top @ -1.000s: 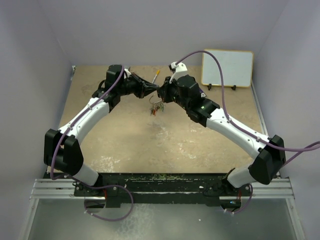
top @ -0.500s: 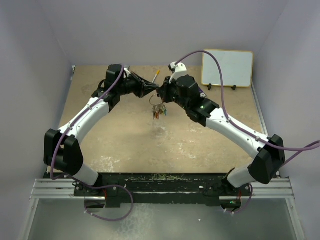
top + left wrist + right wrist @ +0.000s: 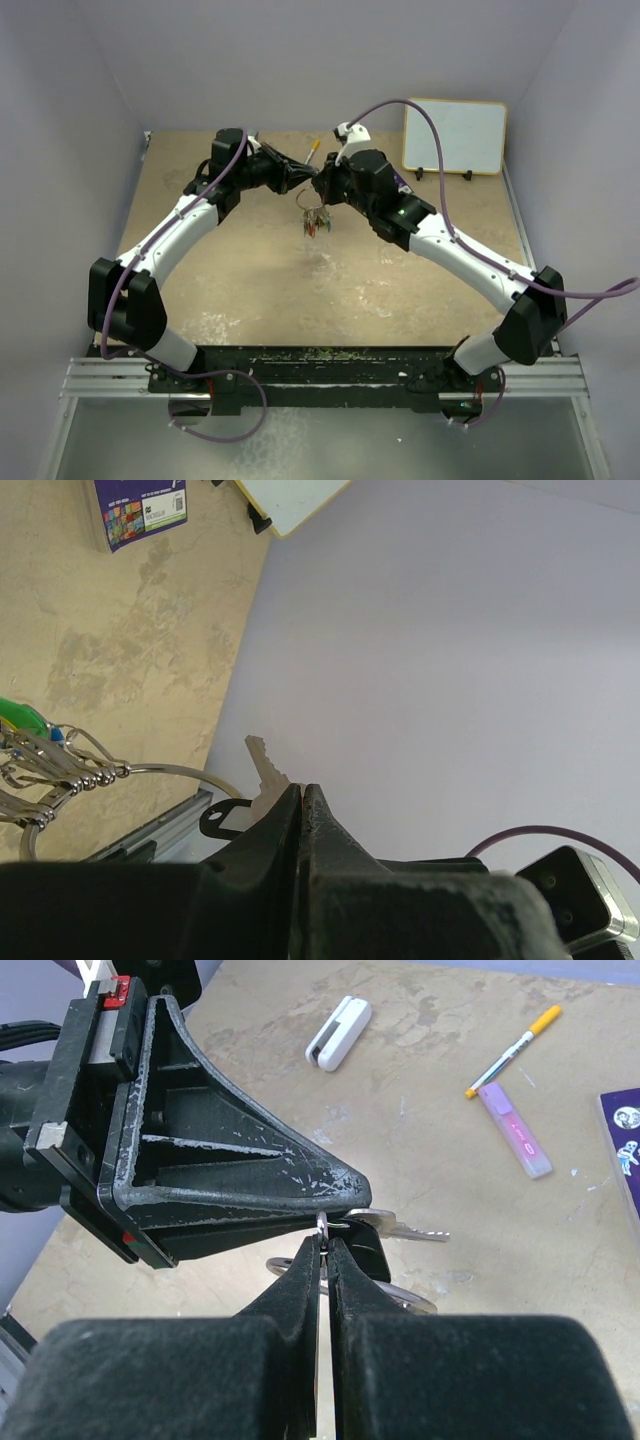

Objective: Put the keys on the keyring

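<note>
My two grippers meet tip to tip above the middle of the table. My left gripper [image 3: 303, 180] is shut on a silver key [image 3: 262, 766] with a black tag [image 3: 222, 821]; its blade sticks out past the fingertips [image 3: 302, 788]. My right gripper [image 3: 325, 1242] is shut on the thin silvery keyring [image 3: 323, 1226], pinched edge-on right against the left finger [image 3: 230, 1185]. The held key [image 3: 405, 1228] shows just behind it. The ring's wire [image 3: 170, 772] curves left to a hanging bunch of keys [image 3: 35, 770] with a green tag [image 3: 20, 716]. The bunch [image 3: 317, 220] dangles below the grippers.
A whiteboard [image 3: 455, 137] stands at the back right. A purple card [image 3: 140, 510] lies on the table near it. A yellow-capped pen [image 3: 513, 1052], a purple highlighter [image 3: 514, 1130] and a small white clip-like object [image 3: 338, 1033] lie at the back.
The hanging bunch of keys has swung slightly right and back. Both grippers have stayed shut and joined, with the right wrist shifting a little toward the back.
</note>
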Controlling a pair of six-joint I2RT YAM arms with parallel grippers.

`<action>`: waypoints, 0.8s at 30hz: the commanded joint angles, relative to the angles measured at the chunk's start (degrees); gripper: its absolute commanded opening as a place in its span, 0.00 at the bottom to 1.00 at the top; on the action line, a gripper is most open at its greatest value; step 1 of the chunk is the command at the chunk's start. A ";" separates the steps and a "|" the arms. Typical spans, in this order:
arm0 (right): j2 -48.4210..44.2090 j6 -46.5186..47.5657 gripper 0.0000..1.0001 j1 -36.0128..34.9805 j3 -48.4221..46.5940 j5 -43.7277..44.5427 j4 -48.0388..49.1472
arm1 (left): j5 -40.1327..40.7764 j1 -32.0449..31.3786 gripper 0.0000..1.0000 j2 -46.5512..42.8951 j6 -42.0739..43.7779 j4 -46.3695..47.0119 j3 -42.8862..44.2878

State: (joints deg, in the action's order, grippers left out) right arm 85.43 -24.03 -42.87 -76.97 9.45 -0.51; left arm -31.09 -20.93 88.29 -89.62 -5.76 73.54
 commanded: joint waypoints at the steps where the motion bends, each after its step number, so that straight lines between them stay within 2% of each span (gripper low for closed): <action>1: 0.70 -0.56 0.00 -0.28 -3.26 0.33 1.84 | -2.64 -0.96 0.04 -2.33 -4.43 2.44 2.82; 5: -1.15 -0.33 0.00 -0.28 -1.79 2.62 5.10 | -2.34 -1.05 0.04 -2.34 -4.01 2.16 2.59; 9: -1.95 -0.36 0.00 -0.27 -1.78 3.62 2.24 | -2.60 -1.13 0.04 -2.42 -4.06 1.83 2.22; 24: -5.05 0.21 0.00 -0.26 1.09 7.56 6.36 | -2.56 -1.14 0.04 -2.20 -3.96 1.30 2.11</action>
State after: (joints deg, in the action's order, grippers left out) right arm 83.50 -23.99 -43.44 -75.96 13.80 0.40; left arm -31.92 -21.32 88.29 -90.45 -5.28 73.54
